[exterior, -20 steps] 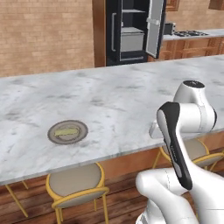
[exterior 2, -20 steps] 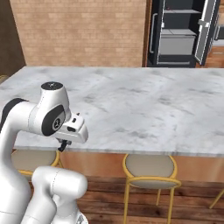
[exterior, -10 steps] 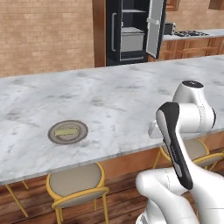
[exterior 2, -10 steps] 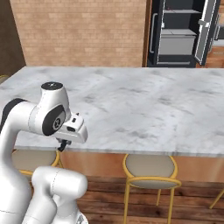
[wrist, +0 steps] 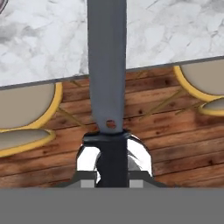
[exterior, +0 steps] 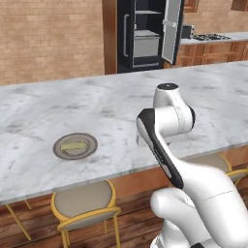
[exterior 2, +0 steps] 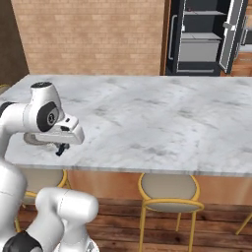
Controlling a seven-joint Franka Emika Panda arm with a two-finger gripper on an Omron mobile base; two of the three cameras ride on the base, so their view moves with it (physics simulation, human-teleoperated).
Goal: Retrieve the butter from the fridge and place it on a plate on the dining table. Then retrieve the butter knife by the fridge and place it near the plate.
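Hand view: our gripper point(wrist: 112, 151) pinching butter knife point(wrist: 107, 65), blade over dining table point(exterior: 121, 106) near edge. Arm has moved since earlier frame. Butter point(exterior: 73, 145) on plate point(exterior: 61, 151), left; open marble around.

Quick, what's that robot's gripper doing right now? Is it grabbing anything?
Gripper: closed on the butter knife, which points out ahead of it over the dining table edge.

Marble dining table point(exterior: 43, 109), plate point(exterior: 75, 146) holding butter point(exterior: 75, 145)
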